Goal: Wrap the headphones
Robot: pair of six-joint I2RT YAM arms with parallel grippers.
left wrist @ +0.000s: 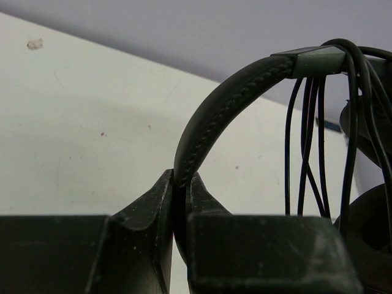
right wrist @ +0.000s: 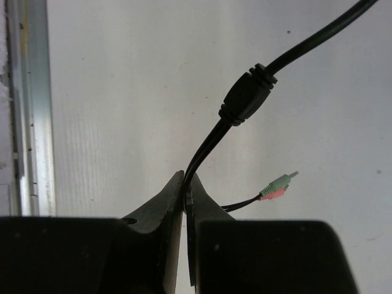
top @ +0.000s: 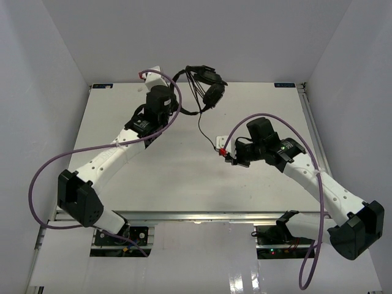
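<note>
The black headphones (top: 207, 81) hang in the air over the table's far edge. My left gripper (left wrist: 182, 179) is shut on the stitched headband (left wrist: 228, 101); several strands of thin black cable (left wrist: 305, 141) loop over the band, and an earcup (left wrist: 370, 223) shows at the right. From the headphones the cable (top: 204, 131) runs down to my right gripper (top: 226, 157) near the table's middle. In the right wrist view that gripper (right wrist: 187, 182) is shut on the doubled cable just below its splitter (right wrist: 245, 95). Green and pink plugs (right wrist: 277, 186) stick out to the right of the fingers.
The white table (top: 184, 184) sits between pale walls. A metal rail (right wrist: 27, 104) runs along its edge. Thick purple arm cables (top: 37, 177) arc out beside both arms, the right one (top: 318, 239) hanging past the near edge.
</note>
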